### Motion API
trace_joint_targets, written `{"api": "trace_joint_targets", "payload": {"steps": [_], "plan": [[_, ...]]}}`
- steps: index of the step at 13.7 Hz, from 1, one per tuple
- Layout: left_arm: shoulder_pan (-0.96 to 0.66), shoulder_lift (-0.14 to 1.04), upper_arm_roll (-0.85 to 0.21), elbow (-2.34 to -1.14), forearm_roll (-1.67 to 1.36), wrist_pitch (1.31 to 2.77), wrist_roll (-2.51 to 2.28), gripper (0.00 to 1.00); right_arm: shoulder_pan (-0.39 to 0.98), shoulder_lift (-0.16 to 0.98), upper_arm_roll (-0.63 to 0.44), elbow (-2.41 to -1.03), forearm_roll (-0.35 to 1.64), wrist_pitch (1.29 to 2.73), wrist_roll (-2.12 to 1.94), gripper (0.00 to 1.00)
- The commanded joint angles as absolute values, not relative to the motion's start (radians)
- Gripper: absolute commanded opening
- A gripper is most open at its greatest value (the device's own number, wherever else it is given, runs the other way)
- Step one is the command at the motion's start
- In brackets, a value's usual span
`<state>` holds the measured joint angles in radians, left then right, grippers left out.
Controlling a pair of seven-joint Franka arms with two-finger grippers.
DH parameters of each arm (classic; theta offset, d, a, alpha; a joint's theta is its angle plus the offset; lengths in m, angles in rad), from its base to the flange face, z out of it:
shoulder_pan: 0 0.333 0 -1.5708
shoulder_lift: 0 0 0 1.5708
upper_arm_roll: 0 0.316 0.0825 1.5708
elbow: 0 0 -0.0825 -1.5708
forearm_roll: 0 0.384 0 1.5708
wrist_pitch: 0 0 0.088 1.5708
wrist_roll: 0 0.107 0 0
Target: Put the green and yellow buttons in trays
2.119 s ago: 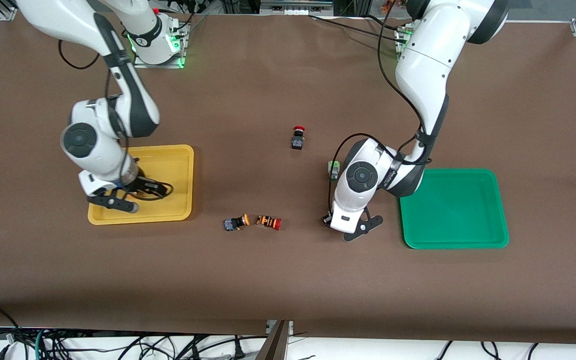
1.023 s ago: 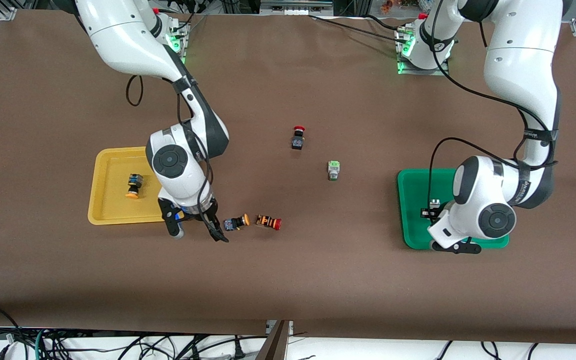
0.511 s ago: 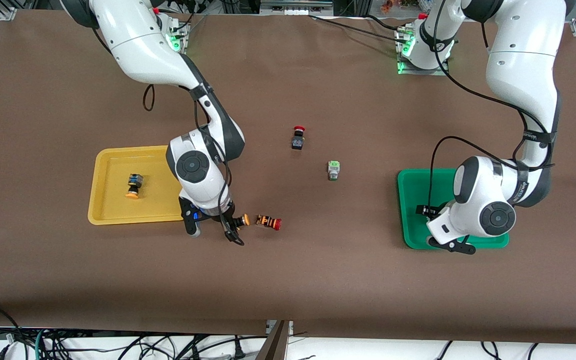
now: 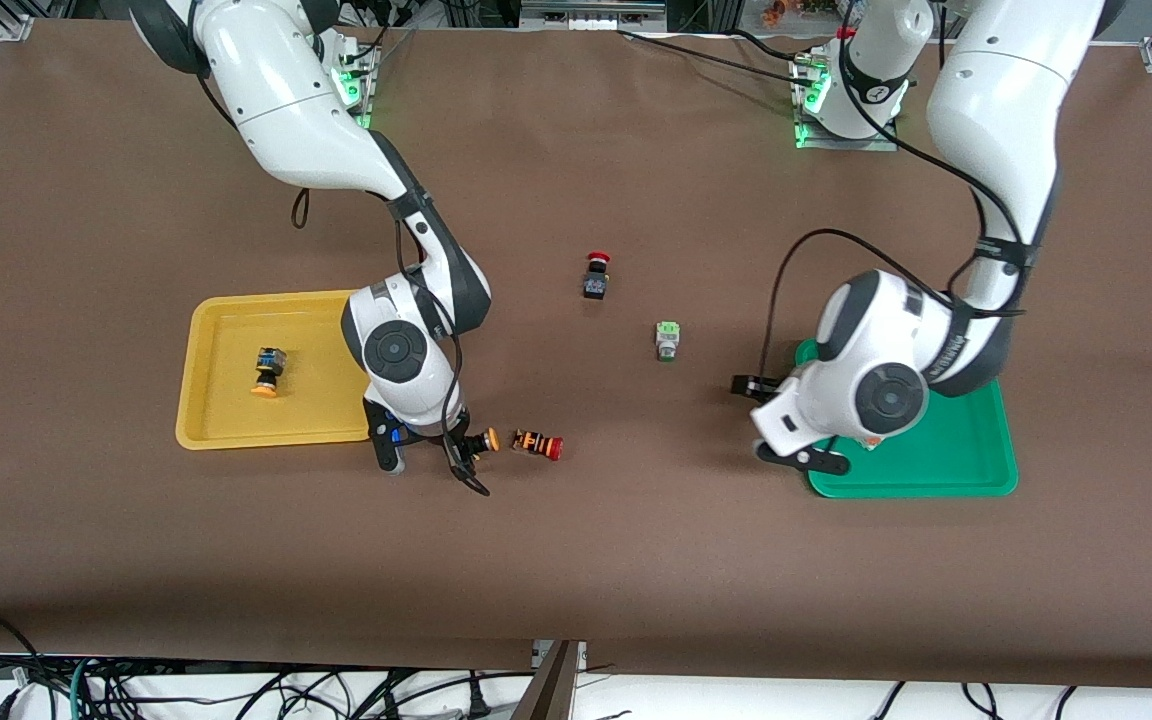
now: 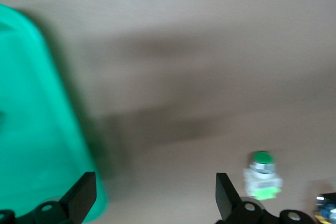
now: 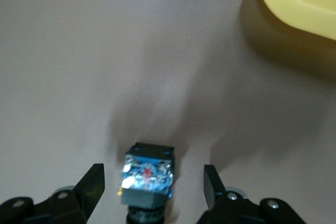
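Yellow tray (image 4: 236, 432) holds one orange-capped button (image 4: 267, 369), on its side. Second orange-capped button (image 4: 481, 442) lies on the table. Green-faced white button (image 4: 667, 340) lies mid-table. Green tray (image 4: 966, 470) partly hidden.

Two trays (image 4: 236, 435) (image 4: 976, 480), six buttons (image 4: 267, 370) (image 4: 486, 441) (image 4: 538, 445) (image 4: 596, 276) (image 4: 667, 340), two arms (image 4: 296, 110) (image 4: 996, 110).

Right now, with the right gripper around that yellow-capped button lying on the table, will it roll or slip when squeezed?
The yellow-capped button lies on its side between the open right gripper; its round cap may let it roll. Its blocky body probably grips firmly.
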<state>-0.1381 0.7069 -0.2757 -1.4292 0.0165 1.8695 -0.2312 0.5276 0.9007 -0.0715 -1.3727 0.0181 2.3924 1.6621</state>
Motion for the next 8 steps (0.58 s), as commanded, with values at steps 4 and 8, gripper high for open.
{"api": "trace_joint_targets", "payload": {"steps": [4, 8], "plan": [[-0.291, 0.721, -0.278, -1.498, 0.017, 1.972, -0.446, 1.0, 0.531, 0.942, -0.075, -1.339, 0.029, 2.41, 1.66, 0.64], [-0.317, 0.718, -0.276, -1.661, 0.018, 2.184, -0.448, 1.0, 0.528, 0.943, -0.075, -1.339, 0.029, 2.407, 1.605, 0.05]]}}
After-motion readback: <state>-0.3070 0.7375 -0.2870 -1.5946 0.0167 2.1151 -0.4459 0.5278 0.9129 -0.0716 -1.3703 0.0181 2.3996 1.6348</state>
